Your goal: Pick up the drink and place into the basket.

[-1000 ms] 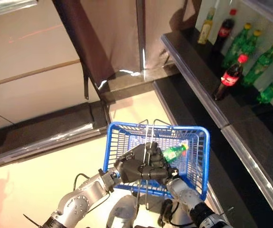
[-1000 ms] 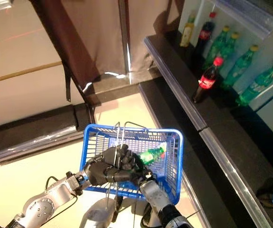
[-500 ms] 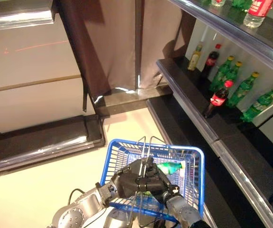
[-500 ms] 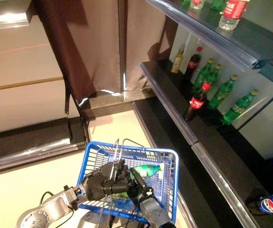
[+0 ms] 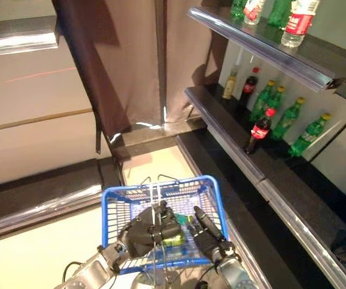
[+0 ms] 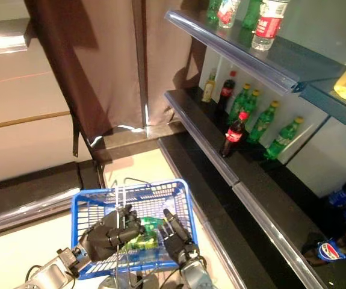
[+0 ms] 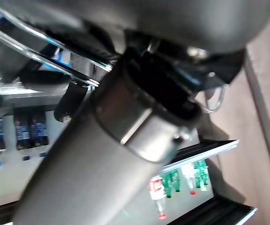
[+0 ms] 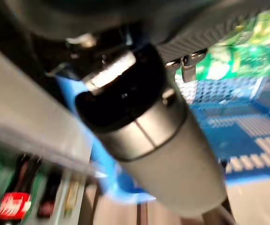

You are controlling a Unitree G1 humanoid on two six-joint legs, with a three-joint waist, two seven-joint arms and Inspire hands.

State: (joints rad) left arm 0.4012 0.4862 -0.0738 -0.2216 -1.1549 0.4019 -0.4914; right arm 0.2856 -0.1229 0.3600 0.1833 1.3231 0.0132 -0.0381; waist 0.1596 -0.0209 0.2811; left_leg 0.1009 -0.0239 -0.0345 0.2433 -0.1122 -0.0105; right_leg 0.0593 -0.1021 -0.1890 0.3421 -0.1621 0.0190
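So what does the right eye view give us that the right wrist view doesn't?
Right eye only: the left robot hand curled round the wire handle, the whole right robot hand with straight fingers above the basket, and the top-shelf bottles.
Right wrist only: a close look at the basket floor beside the drink, and at a ridged finger of the right robot hand.
Both: the blue basket, the green drink lying inside it, and the red-labelled cola bottle on the shelf.
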